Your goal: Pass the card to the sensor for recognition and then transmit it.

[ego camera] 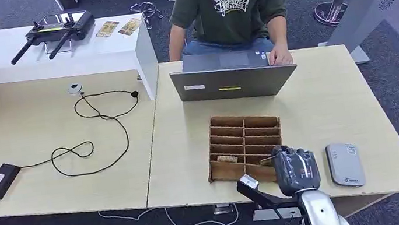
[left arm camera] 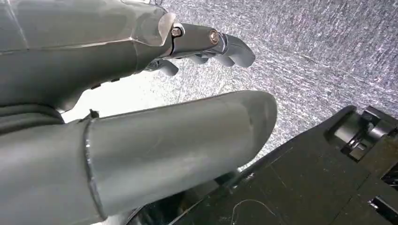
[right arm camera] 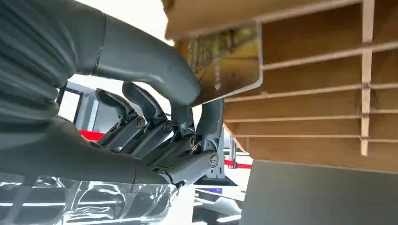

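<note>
My right hand (ego camera: 296, 169) hangs over the near right corner of the wooden card rack (ego camera: 244, 144). In the right wrist view this hand (right arm camera: 155, 122) pinches a yellow-green card (right arm camera: 225, 61) between thumb and a finger, right at the rack's slats (right arm camera: 319, 103). I cannot tell whether the card's far edge is still in a slot. The grey-white sensor (ego camera: 345, 164) lies flat on the table just right of the hand. My left hand (left arm camera: 70, 56) hangs over grey carpet with its fingers apart, holding nothing.
Another card (ego camera: 227, 158) lies in a rack slot on the left side. A person types on a grey laptop (ego camera: 233, 75) behind the rack. A black cable (ego camera: 94, 133) and adapter (ego camera: 0, 179) lie on the left table. The white shelf (ego camera: 117, 47) carries a controller (ego camera: 56, 31) and two cards (ego camera: 118, 28).
</note>
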You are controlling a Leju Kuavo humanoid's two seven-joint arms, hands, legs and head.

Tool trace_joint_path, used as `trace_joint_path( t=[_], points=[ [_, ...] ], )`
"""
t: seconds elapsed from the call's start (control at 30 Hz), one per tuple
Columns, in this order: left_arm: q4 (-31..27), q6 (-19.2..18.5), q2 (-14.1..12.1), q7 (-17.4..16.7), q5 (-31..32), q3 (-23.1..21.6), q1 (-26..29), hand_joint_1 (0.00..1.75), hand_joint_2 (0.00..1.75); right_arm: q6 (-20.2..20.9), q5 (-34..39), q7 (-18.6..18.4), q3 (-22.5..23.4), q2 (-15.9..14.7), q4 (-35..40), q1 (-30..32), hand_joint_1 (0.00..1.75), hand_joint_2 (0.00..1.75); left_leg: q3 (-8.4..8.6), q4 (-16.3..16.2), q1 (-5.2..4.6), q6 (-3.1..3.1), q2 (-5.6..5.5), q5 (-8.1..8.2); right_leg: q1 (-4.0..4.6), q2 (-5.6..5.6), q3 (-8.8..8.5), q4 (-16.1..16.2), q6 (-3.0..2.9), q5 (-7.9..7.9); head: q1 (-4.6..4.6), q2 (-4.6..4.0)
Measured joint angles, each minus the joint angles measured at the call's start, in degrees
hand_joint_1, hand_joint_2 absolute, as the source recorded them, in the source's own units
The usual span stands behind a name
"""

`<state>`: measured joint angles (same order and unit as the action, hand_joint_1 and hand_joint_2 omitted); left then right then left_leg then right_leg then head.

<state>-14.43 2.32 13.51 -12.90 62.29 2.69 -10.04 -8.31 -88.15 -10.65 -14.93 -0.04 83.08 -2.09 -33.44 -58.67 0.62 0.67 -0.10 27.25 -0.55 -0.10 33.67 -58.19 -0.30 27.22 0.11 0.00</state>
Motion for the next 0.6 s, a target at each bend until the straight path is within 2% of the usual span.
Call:
trace_joint_path(
  t=[0.1, 0.2, 0.53, 0.6],
  points=[
    [0.0, 0.02, 0.0, 0.13, 0.15, 0.0, 0.01, 0.0, 0.0, -2.06, 0.0, -1.27, 0.0, -0.02, 0.5, 0.09, 1.75, 1.75, 0.0, 0.0, 0.0, 0.0, 0.0, 0.0, 0.0, 0.0, 0.0, 0.0, 0.0, 0.0, 0.0, 0.0],
    [0.0, 0.07, 0.02, 0.2, 0.46, 0.0, 0.02, 0.0, 0.0, -6.17, 0.0, -2.38, 0.13, -0.02, 2.01, 0.18, 1.75, 1.75, 0.0, 0.0, 0.0, 0.0, 0.0, 0.0, 0.0, 0.0, 0.0, 0.0, 0.0, 0.0, 0.0, 0.0],
    [0.0, 0.07, 0.31, 0.61, 1.42, -0.02, 0.05, 0.0, 0.0, -18.76, 0.13, 0.59, 4.61, 1.01, 8.15, 1.96, 1.75, 1.75, 0.0, 0.0, 0.0, 0.0, -0.01, 0.01, 0.0, -0.01, 0.0, 0.01, 0.0, 0.0, 0.0, 0.0],
    [0.0, 0.07, 0.39, 0.63, 1.53, -0.02, 0.04, 0.0, 0.0, -20.08, 0.2, 1.07, 5.66, 1.37, 9.0, 2.32, 1.75, 1.75, 0.0, 0.0, 0.0, 0.0, 0.0, 0.01, 0.0, 0.0, 0.0, 0.01, 0.0, 0.0, 0.0, 0.0]
  ],
)
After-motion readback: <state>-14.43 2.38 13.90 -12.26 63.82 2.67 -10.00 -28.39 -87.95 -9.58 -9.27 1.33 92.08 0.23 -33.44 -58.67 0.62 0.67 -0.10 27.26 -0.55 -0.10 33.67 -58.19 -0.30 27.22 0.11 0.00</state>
